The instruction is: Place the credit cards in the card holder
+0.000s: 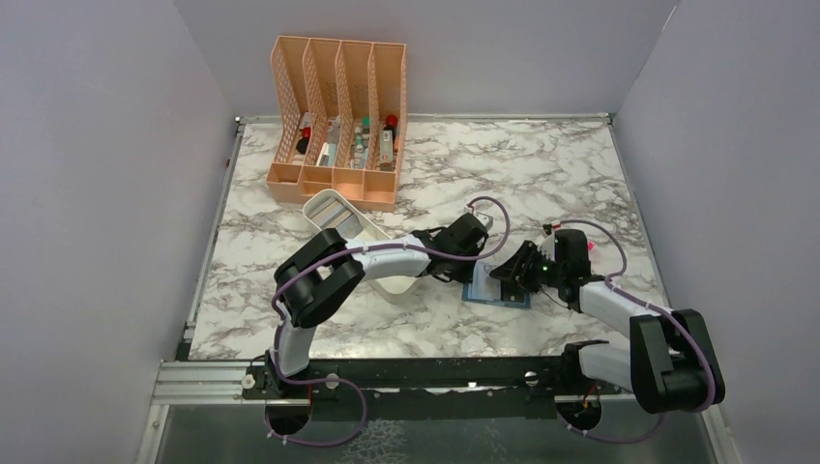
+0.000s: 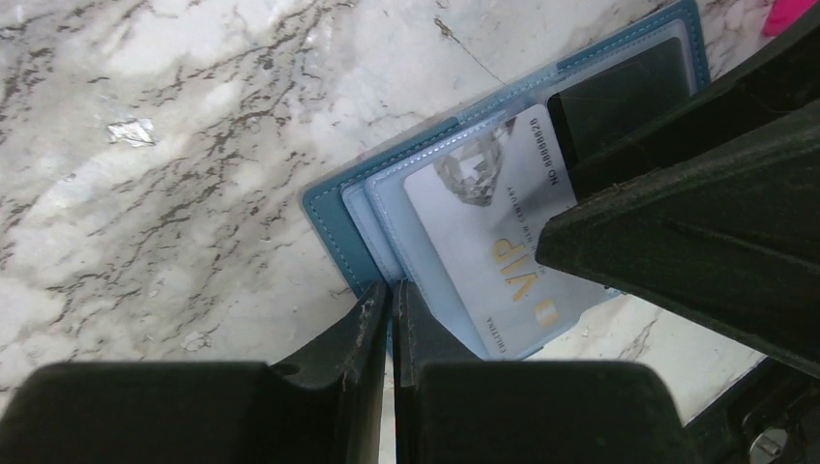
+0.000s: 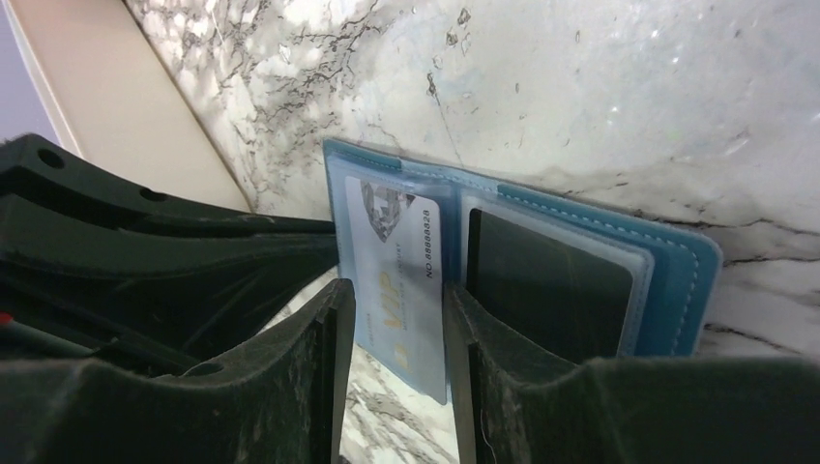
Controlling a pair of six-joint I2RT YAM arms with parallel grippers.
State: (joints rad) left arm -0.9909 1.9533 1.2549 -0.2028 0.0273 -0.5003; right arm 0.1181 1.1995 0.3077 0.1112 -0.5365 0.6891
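The card holder point(image 1: 495, 293) lies open on the marble tabletop point(image 1: 541, 174), just ahead of the two arms and under their tips. The right jaws stand apart astride a pale card point(image 3: 396, 280), one finger along each long edge. The card's far end is tucked into the clear pocket nearer the left jaws, and its near end stops just short of the holder's edge. Whether the fingers press on it I cannot tell. The left jaws are closed to a sliver at the holder's edge beside that pocket, and I cannot tell whether they pinch it. The card bears "VIP" in gold, a picture of a cut diamond, and "NO" before a row of digits, mostly eights; a finer line is too small to read. The other pocket shows a dark rectangle point(image 3: 546, 290). Only the wrist views give the lettering and pockets. From overhead the holder is just a blue patch, but that view adds a white tray point(image 1: 334, 215) partly under the left arm and, farther back, a peach mesh organizer point(image 1: 338, 87) with small bottles point(image 1: 391, 124) in its slots.
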